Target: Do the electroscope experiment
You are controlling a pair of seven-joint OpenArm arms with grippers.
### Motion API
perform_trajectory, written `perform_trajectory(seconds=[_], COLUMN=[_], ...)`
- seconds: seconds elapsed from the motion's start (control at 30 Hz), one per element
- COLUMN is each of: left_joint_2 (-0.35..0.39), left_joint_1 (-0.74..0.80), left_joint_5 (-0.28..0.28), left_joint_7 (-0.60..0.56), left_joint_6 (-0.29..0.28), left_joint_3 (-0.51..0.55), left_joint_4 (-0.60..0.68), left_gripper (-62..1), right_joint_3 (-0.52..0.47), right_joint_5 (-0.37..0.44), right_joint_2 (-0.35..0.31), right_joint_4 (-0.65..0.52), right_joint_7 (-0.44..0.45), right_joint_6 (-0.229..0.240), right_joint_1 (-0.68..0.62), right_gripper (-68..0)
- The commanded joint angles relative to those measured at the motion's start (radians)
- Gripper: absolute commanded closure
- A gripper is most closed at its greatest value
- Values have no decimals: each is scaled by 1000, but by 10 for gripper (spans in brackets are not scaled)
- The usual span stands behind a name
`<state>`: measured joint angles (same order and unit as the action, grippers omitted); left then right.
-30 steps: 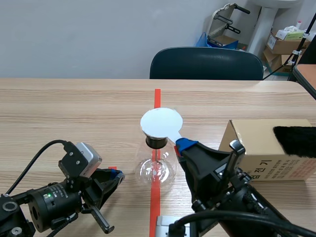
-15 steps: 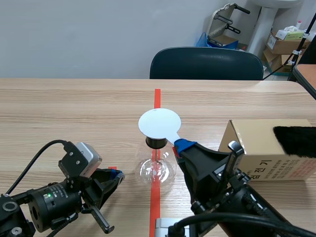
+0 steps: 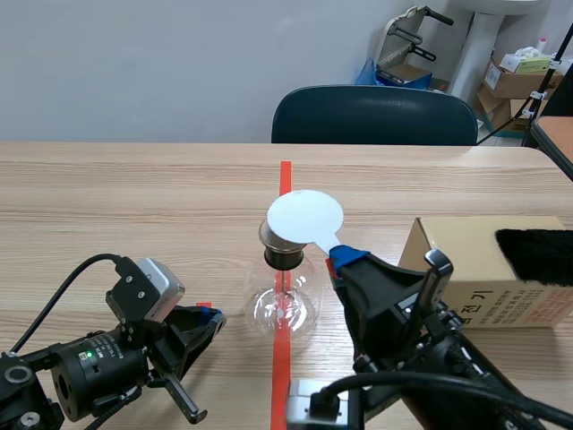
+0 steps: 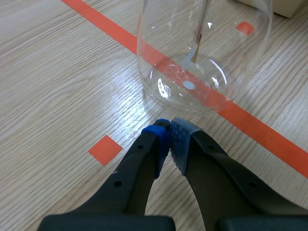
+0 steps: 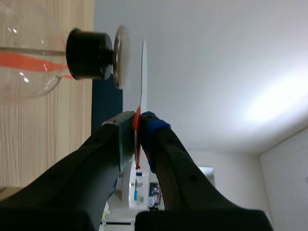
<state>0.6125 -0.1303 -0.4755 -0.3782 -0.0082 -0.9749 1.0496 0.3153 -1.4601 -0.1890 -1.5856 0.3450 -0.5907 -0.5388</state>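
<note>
We find the electroscope (image 3: 283, 309), a clear glass flask with a black stopper (image 3: 286, 258) and a metal top plate (image 5: 120, 57), standing on the orange-red tape line (image 3: 285, 175) near the middle of the table (image 3: 134, 197). The white disc (image 3: 305, 218) hangs just over the top plate. The right wrist view shows the two faces roughly parallel with a narrow gap between them. The right gripper (image 5: 138, 120) pinches the disc's thin handle between its pads. We judge the step in hand to be withdrawing the disc from the plate. It calls for moving the disc up and off to the right, clear of the plate, and keeping the fingers clear of the stopper so the flask is not pushed off its mark. The left gripper (image 4: 170, 126) lies low on the table just beside the flask's base, its pads pressed together on nothing, and is best left out of the way. A cardboard box (image 3: 474, 260) carrying a black fur pad (image 3: 537, 255) stands well to the right. The upper part of the central rod (image 4: 202, 24) is cut off above in the left wrist view, but its lower end and the foil show inside the flask. The fingers cover most of the disc's handle, and the fur pad runs out of the scene view.
</note>
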Motion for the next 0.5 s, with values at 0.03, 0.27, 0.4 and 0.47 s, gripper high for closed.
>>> perform_trajectory(seconds=[0.03, 0.27, 0.4, 0.47], left_joint_2=[-3, -3, -2, -2], left_joint_1=[0, 0, 0, 0], left_joint_5=[-2, -2, -2, -2], left_joint_7=[-14, -14, -14, -14], left_joint_6=[-2, -2, -2, -2], left_joint_3=[1, 1, 1, 1], left_joint_4=[13, 13, 13, 13], left_gripper=[-21, -21, -21, -21], right_joint_3=[-8, -8, -8, -8], right_joint_5=[-1, -1, -1, -1], right_joint_2=[-5, -5, -5, -5], right_joint_4=[-8, -8, -8, -8], right_joint_7=[-53, -264, -380, -428], right_joint_6=[-14, -14, -14, -14], right_joint_1=[2, 2, 2, 2], right_gripper=[-9, -9, -9, -9])
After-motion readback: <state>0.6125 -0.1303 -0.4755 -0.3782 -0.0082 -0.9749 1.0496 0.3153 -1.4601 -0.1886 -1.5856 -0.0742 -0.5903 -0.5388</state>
